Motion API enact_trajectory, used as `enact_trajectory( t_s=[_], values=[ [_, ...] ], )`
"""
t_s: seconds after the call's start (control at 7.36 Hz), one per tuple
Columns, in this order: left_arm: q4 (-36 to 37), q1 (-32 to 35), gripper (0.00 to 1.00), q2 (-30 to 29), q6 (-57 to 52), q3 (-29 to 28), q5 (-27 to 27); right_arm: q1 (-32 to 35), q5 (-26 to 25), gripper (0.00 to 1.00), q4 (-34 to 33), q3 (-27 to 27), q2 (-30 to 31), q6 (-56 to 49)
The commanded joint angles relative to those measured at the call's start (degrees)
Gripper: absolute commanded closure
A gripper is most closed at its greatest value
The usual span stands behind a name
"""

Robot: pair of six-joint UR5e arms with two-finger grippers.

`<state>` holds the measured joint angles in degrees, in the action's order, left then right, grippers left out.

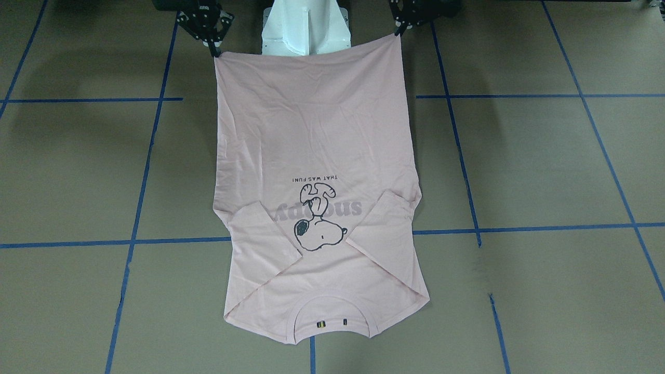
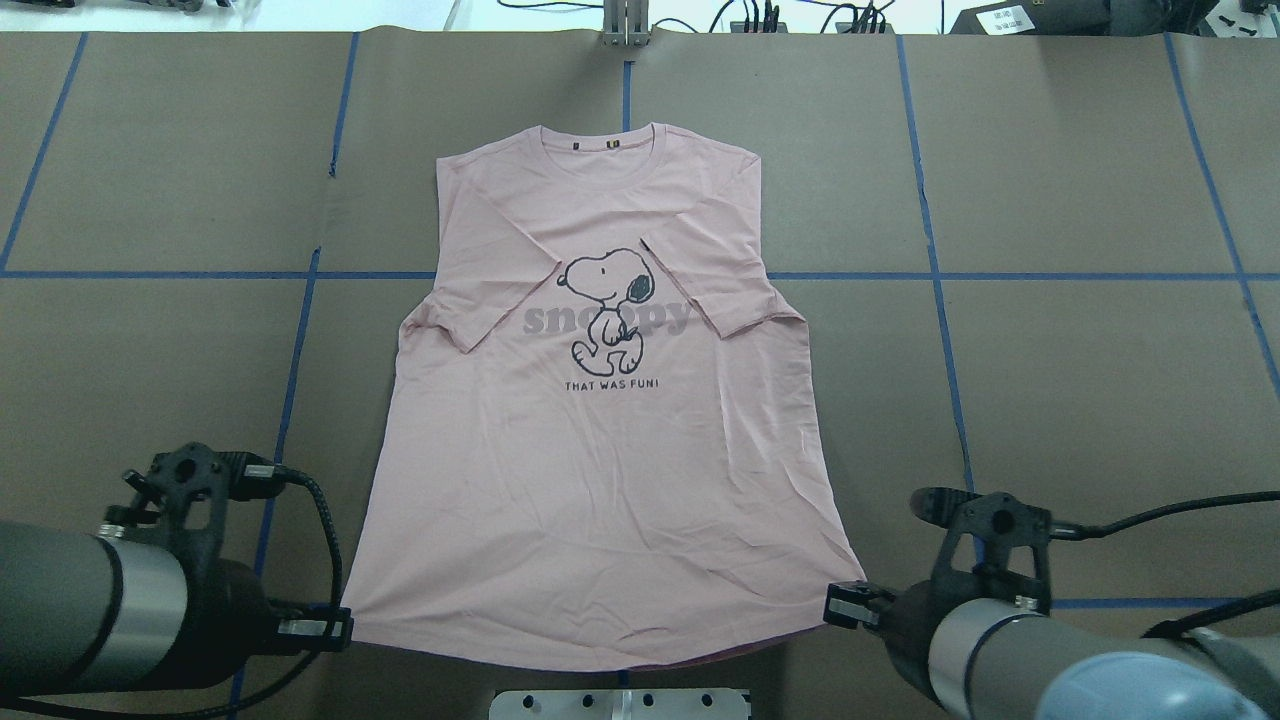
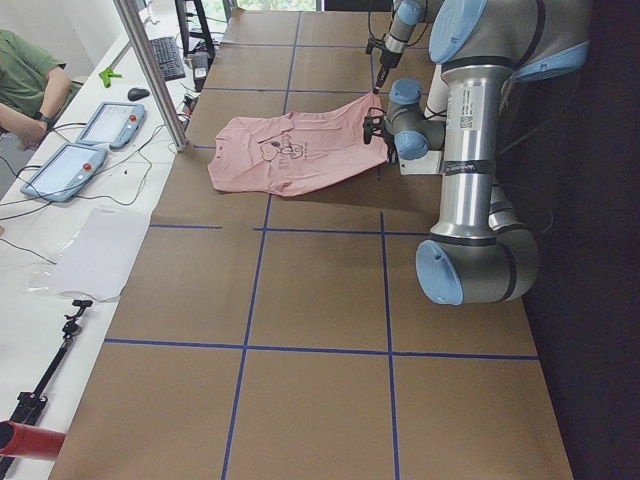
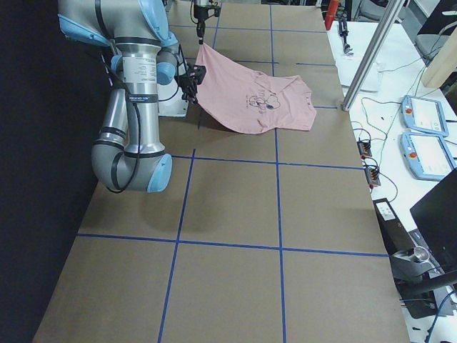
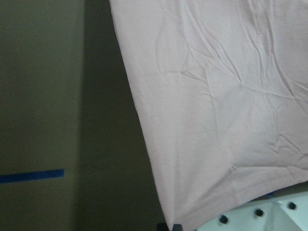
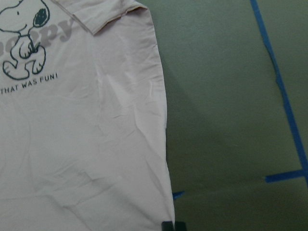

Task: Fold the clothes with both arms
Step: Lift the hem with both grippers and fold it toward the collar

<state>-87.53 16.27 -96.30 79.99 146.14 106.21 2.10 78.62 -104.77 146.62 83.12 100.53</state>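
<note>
Overhead exterior: one pink T-shirt is lying print-up, its two sleeves folded inward. The left gripper and right gripper are each clamping one hem corner.

Bare desk runs wide toward both end edges, leaving room to pass. At the robot's edge the T-shirt hem, pinched taut between the left gripper and right gripper, bars the middle. The white pedestal is just behind it. A metal post stands at the far edge.
</note>
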Motion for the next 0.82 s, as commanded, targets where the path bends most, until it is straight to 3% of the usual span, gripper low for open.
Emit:
enact_trajectory(
  t_s=[0.0,0.27,0.41,0.54,0.68],
  values=[
    [17.27,4.46,1.00,-12.46,-0.10,5.65,3.47,1.06,5.30,1.00,-13.32,8.77,-4.08,-0.07],
    [17.22,5.34,1.00,-14.69,-5.50,-0.47,2.95,5.60,5.41,1.00,-14.32,1.61,-11.45,-1.21],
    [17.22,11.18,1.00,-16.36,-9.38,-5.29,2.95,10.34,5.32,1.00,-14.06,-4.18,-17.15,-5.05],
    [17.22,14.98,1.00,-17.60,-13.24,-10.30,3.03,16.21,6.63,1.00,-13.45,-9.11,-19.12,-8.22],
    [17.13,18.85,1.00,-19.26,-16.33,-14.35,3.03,22.88,11.16,1.00,-11.44,-13.60,-21.05,-12.60]
  ],
)
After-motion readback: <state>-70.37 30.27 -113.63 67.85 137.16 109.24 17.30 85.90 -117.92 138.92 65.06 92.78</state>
